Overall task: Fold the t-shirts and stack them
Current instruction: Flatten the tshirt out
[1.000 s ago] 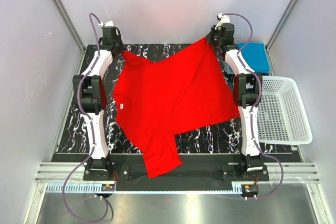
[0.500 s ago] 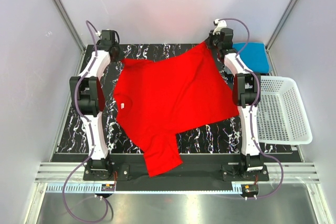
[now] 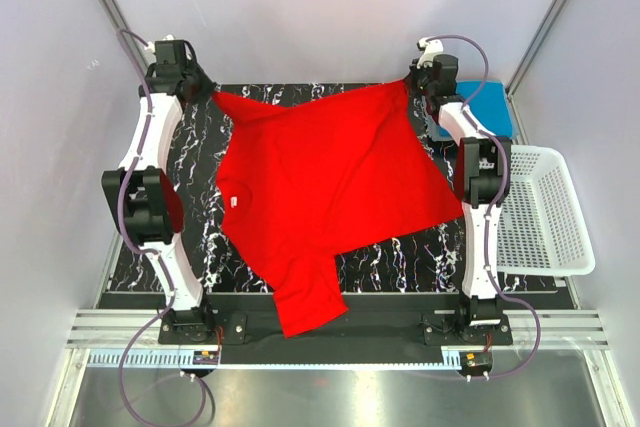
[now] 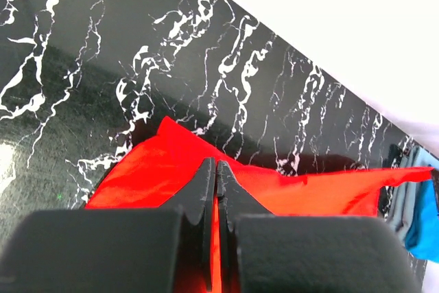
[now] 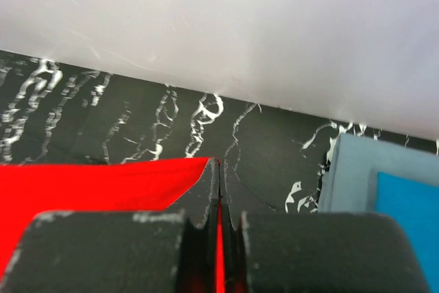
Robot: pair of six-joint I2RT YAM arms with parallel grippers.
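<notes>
The red t-shirt (image 3: 320, 187) lies spread over the black marbled table (image 3: 200, 237), one sleeve hanging over the near edge. My left gripper (image 3: 205, 94) is shut on its far left corner; in the left wrist view (image 4: 217, 164) red cloth shows between the closed jaws. My right gripper (image 3: 410, 85) is shut on the far right corner, as the right wrist view (image 5: 218, 164) shows. The shirt's far edge is stretched between them. A blue t-shirt (image 3: 480, 107) lies folded on a grey-blue one (image 5: 350, 176) at the far right corner.
A white mesh basket (image 3: 545, 212) stands on the table's right edge. White walls close in the back and sides. The blue stack lies just right of my right gripper.
My left arm has swung out to the left and back, pulling the shirt's far left corner with it. The far edge is now taut. My right gripper shifted slightly right.
</notes>
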